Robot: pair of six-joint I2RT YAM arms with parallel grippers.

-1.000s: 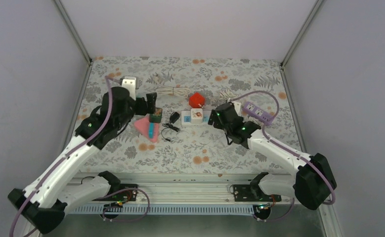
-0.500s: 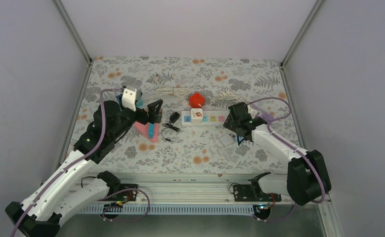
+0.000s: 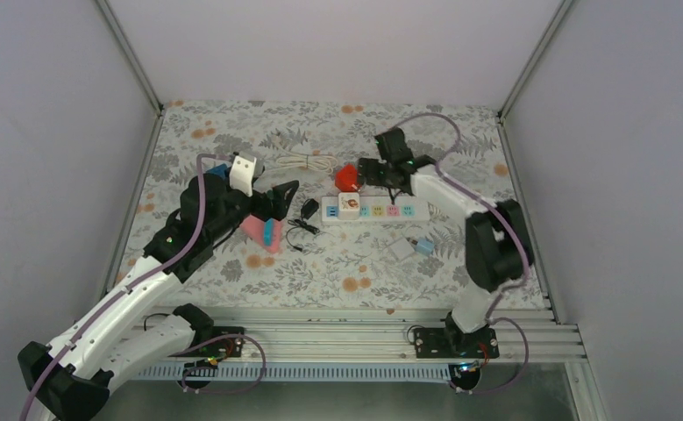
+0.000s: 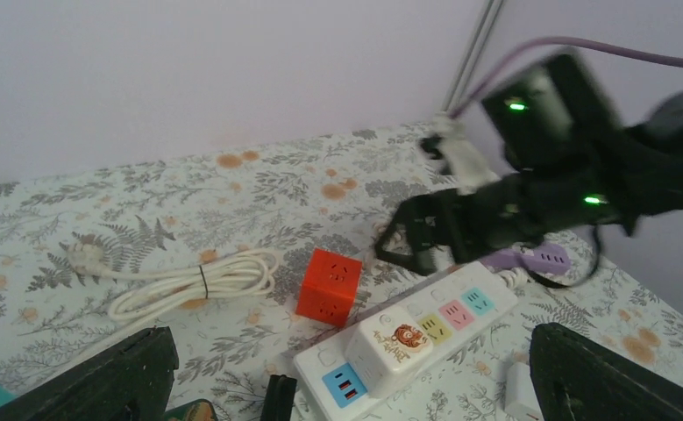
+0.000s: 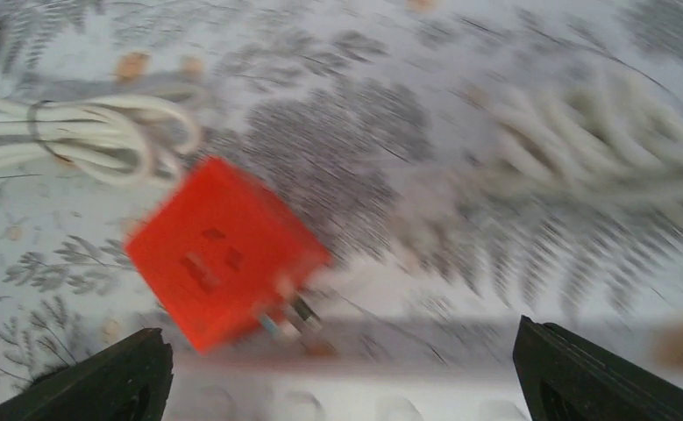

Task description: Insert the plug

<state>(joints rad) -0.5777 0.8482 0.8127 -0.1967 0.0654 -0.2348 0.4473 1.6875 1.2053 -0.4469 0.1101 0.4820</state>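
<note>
A white power strip (image 3: 381,210) lies mid-table, with a white cube adapter (image 3: 349,205) plugged in near its left end. A red cube socket (image 3: 348,178) lies just behind the strip, its metal prongs (image 5: 298,311) facing the strip (image 5: 408,386). A black plug (image 3: 309,209) with a thin cord lies at the strip's left end. My right gripper (image 3: 368,171) is open and empty, hovering just right of the red cube (image 5: 224,250). My left gripper (image 3: 273,202) is open and empty, left of the strip (image 4: 460,307), over a pink object (image 3: 263,230).
A coiled white cable (image 3: 307,161) lies left of the red cube. A small white adapter (image 3: 403,250) lies in front of the strip's right half. A purple power strip (image 4: 539,259) lies behind the white strip's right end. Grey walls enclose the table.
My right arm has swung from the right end of the strip round to the back, beside the red cube. My left wrist has shifted slightly right. The right wrist view is blurred by motion.
</note>
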